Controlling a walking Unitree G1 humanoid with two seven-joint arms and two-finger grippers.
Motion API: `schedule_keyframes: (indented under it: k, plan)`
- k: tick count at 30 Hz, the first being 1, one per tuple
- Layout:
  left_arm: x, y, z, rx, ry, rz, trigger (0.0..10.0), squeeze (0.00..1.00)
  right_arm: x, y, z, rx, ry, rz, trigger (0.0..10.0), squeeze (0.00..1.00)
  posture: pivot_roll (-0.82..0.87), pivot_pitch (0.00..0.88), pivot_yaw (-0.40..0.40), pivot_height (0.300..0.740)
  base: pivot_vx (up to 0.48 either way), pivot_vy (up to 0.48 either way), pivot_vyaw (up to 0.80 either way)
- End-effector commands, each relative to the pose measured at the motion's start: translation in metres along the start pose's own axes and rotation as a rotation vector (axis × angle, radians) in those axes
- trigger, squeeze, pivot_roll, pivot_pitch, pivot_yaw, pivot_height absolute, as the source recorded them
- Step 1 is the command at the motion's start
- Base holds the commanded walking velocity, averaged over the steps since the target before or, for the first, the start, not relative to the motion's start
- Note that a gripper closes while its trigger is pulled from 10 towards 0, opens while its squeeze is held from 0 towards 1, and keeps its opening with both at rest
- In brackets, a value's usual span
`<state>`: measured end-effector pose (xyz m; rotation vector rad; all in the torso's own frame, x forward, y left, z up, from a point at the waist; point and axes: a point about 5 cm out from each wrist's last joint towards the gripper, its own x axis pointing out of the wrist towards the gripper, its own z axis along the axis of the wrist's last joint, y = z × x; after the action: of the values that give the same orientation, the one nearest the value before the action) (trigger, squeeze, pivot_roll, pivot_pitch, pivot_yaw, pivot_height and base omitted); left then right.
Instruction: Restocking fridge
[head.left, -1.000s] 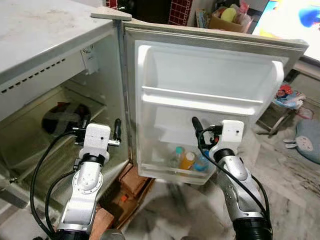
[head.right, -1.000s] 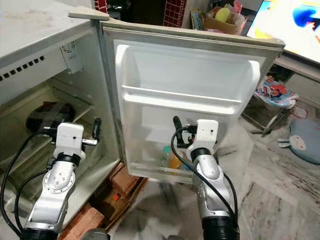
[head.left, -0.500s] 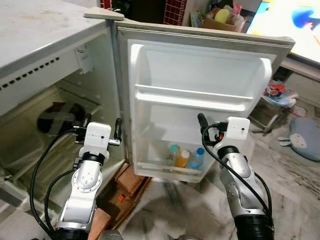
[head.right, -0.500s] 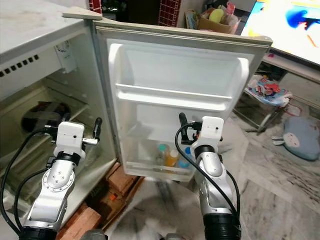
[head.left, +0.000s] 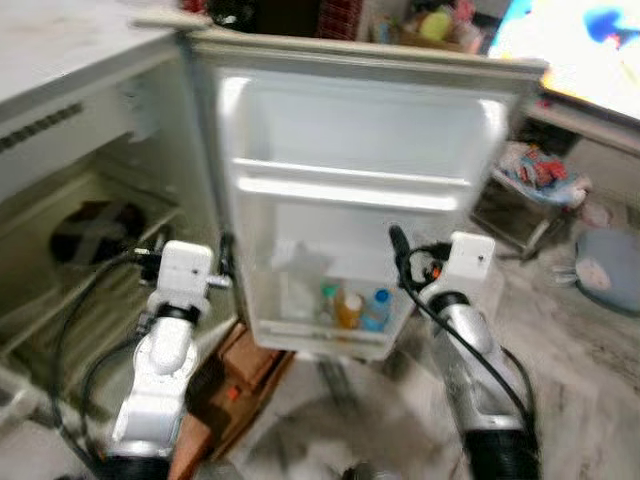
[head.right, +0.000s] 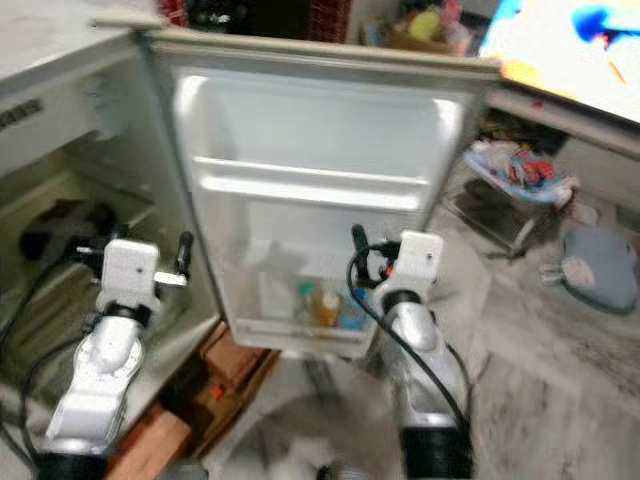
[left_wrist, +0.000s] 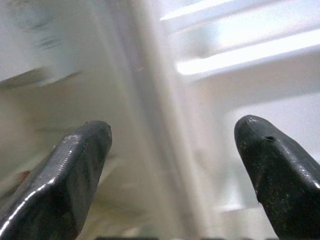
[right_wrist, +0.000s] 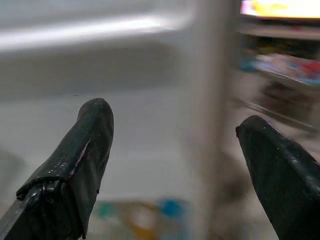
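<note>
Both arms raised — left pincer (left_wrist: 172, 165), right pincer (right_wrist: 172, 165) spread, empty.

Silver arms, white wrist boxes, black cables, black fingers.

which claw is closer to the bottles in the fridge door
Right. The right claw hangs just above the bottles in the door's bottom shelf; the left claw is off to their left, by the door's hinge edge.
</note>
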<state>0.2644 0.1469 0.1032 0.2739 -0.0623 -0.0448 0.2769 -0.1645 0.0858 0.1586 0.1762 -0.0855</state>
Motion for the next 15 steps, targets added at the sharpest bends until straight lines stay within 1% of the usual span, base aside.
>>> schedule_keyframes:
  k: [1, 12, 15]
  plan:
    - [0.0000, 0.0048, -0.0023, 0.020, 0.010, 0.000, 10.0, 0.00, 0.0023, 0.0044, 0.0071, 0.007, -0.023, 0.007, 10.0, 0.00, 0.09, 0.000, -0.052, 0.740, 0.000, -0.285, -0.57]
    - [0.0008, 0.0048, -0.0018, 0.025, 0.009, -0.004, 10.0, 0.00, 0.0021, 0.0062, 0.0069, -0.004, -0.023, 0.013, 10.0, 0.00, 0.09, 0.000, -0.055, 0.740, 0.000, -0.283, -0.80]
    - [0.0008, 0.0040, -0.0014, 0.022, 0.011, -0.031, 10.0, 0.00, 0.0027, 0.0067, 0.0069, -0.006, -0.025, 0.015, 10.0, 0.00, 0.10, 0.000, -0.058, 0.740, 0.000, -0.279, -0.80]
